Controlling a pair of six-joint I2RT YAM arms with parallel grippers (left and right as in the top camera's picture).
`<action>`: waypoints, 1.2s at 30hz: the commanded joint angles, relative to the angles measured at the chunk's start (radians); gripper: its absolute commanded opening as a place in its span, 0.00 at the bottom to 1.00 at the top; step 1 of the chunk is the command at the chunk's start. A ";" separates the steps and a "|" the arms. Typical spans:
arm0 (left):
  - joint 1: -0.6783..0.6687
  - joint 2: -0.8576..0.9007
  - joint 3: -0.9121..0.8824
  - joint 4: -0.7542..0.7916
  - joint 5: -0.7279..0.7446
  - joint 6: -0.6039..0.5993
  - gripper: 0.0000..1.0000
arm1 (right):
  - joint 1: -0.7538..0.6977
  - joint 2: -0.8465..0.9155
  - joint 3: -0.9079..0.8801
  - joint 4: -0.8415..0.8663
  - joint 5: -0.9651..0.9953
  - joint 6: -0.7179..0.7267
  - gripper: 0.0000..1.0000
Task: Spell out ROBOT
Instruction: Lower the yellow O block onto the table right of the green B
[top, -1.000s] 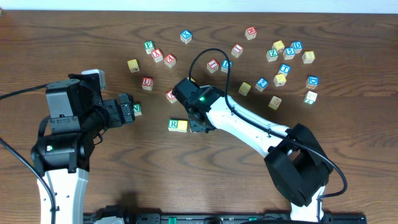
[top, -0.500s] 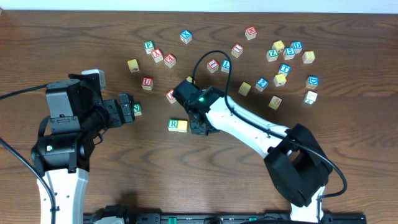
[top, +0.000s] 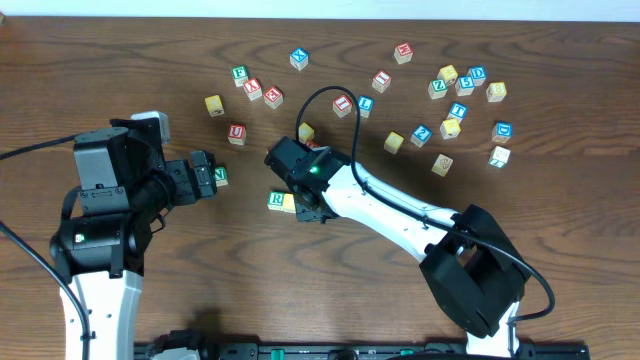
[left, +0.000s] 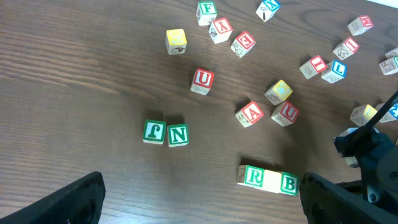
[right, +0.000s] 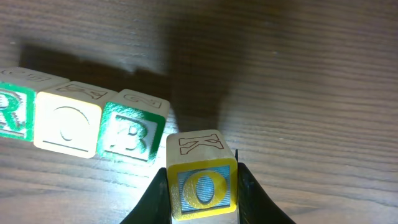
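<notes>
The O cube (right: 200, 180) is light, rigid wood with smooth faces. I grip it squarely on two opposite side faces, or it may twist out. My right pincer (right: 202, 202) is closed narrow on it, holding it just right of the B (right: 132, 134). R (right: 11, 111), first O (right: 67, 127) and B form a row on the tabletop (right: 311, 74). My left pincer (top: 204, 175) stands wide, holding nothing.
</notes>
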 joint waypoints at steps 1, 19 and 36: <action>0.004 0.002 0.022 0.000 0.012 0.014 0.98 | 0.004 0.003 -0.006 -0.010 0.060 0.014 0.01; 0.004 0.002 0.022 0.000 0.012 0.014 0.98 | 0.016 0.009 -0.014 0.031 0.144 0.014 0.01; 0.004 0.002 0.022 0.000 0.012 0.014 0.98 | 0.027 0.009 -0.082 0.092 0.150 0.036 0.01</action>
